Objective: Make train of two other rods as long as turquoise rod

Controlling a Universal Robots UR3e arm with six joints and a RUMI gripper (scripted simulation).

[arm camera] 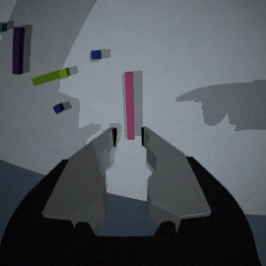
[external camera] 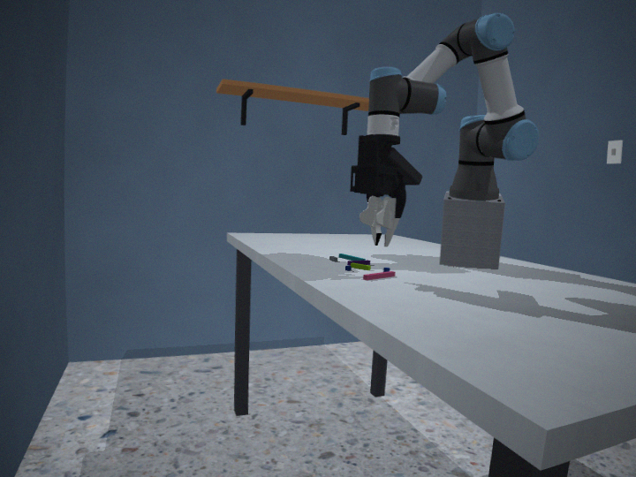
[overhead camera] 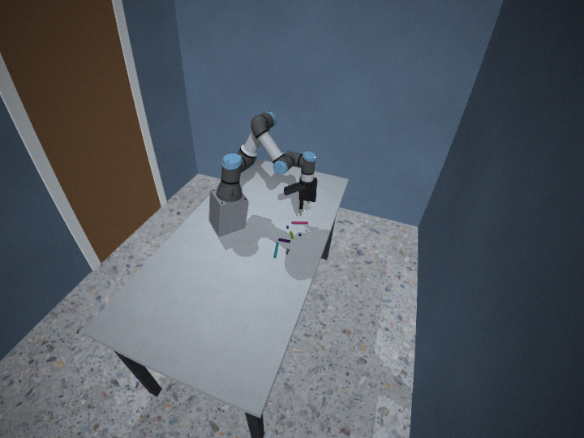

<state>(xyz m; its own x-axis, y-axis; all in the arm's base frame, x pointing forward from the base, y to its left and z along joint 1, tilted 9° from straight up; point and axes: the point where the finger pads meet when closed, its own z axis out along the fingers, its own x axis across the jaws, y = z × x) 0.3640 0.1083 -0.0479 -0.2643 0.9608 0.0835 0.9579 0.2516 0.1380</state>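
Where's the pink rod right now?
In the wrist view, the pink rod lies on the table near the middle, right of the two blue rods, just beyond the gripper's fingertips.

Blue walls (overhead camera: pixel 330 94) (external camera: pixel 179 194), speckled flr (overhead camera: pixel 339 329) (external camera: pixel 154 411)

Black-and-grey two-fingered jaws, slightly parted, hang above a pale grey flat surface (arm camera: pixel 209 169). A long magenta-pink rectangular rod (arm camera: pixel 130 105) lies beneath, between the fingertips in view. Left: a lime-green rod (arm camera: pixel 50 77), a dark purple rod (arm camera: pixel 18 50), two small blue blocks, apart.
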